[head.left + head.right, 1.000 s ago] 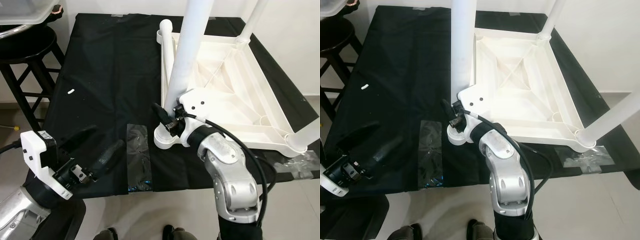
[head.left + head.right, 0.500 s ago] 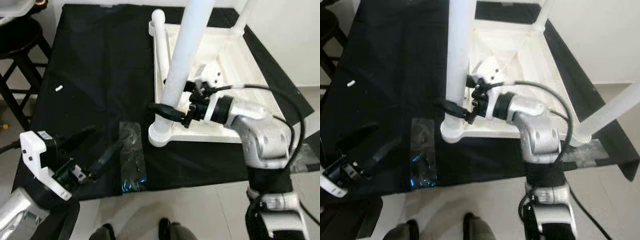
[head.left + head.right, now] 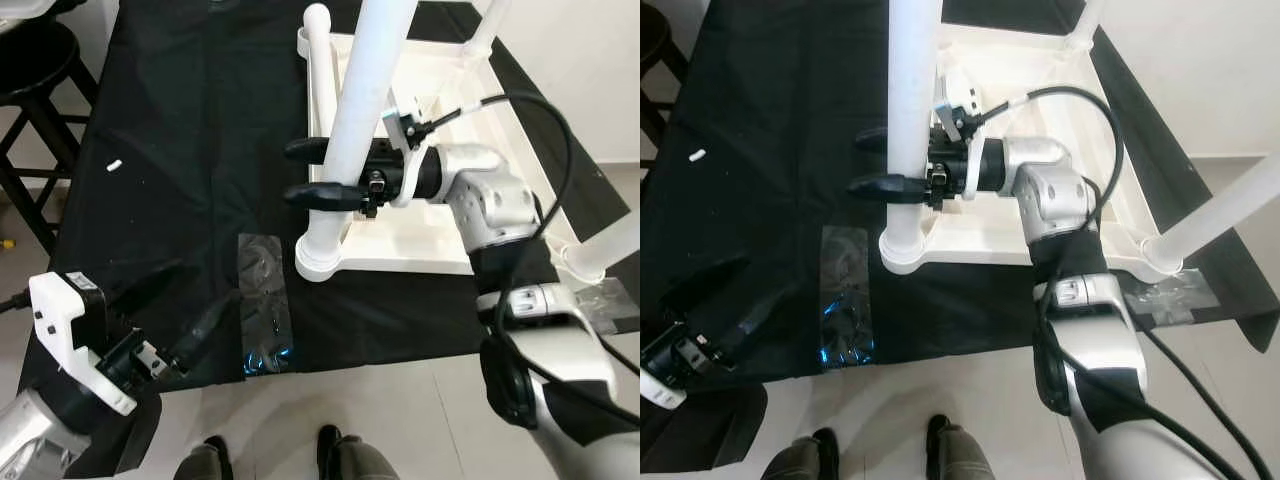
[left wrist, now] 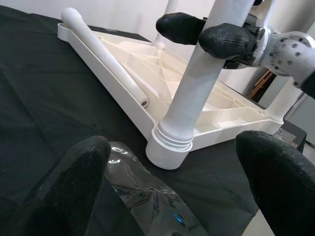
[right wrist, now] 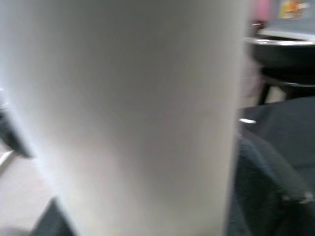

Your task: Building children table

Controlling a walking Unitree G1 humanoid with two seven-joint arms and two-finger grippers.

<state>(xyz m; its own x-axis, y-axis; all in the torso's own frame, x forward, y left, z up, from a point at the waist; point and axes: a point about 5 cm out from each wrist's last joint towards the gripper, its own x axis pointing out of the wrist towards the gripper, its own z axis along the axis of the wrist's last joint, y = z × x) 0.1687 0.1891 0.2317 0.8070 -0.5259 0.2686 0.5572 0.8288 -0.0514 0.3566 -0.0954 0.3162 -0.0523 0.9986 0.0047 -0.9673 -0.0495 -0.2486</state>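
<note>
Left eye view: the upturned white tabletop [image 3: 470, 230] lies right of centre on the black counter [image 3: 190, 150]. The right pincer [image 3: 322, 172] grips the near leg [image 3: 350, 130] standing in its corner socket; seating or twisting it home seems the step, needing a steady hold. At lower left the left pincer [image 3: 185, 310] hangs spread and empty.

Left wrist view: a loose leg [image 4: 106, 54] lies along the tabletop's rim.

Right wrist view: the leg fills the frame, blurred.

Both eye views look steeply down from the head onto the desk [image 3: 180, 150], sharing the upturned table [image 3: 440, 230]. The left wrist view looks low across the desk toward the leg [image 4: 197, 88]. The right wrist view sits right against that leg, blurred.
</note>
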